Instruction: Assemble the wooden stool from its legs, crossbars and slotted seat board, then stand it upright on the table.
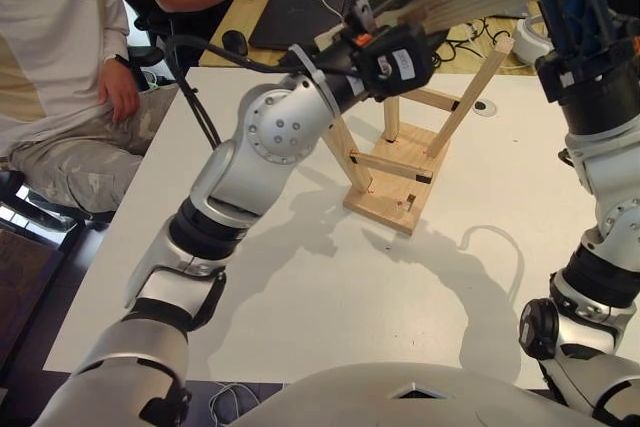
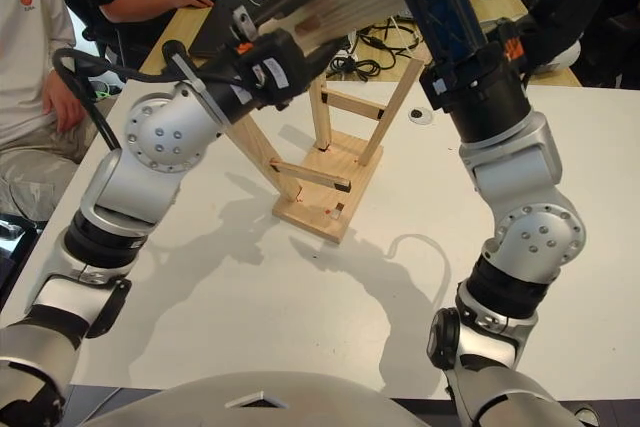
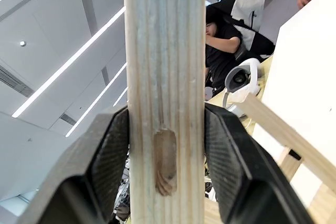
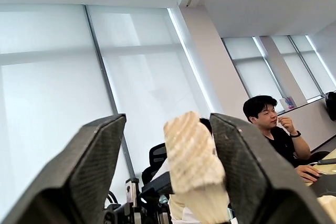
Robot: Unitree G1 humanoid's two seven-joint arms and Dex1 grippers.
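Left gripper [image 3: 165, 150] clamps a loose wooden leg [image 3: 165, 51] above the table [image 1: 330, 307] | right gripper [image 4: 168, 150] fingers apart around the leg's end | half-built stool [image 1: 392, 163] upside down on the table, seat board [image 1: 385, 209] down

Head pair down over table [image 1: 300, 287]; wrist cameras upward, close.
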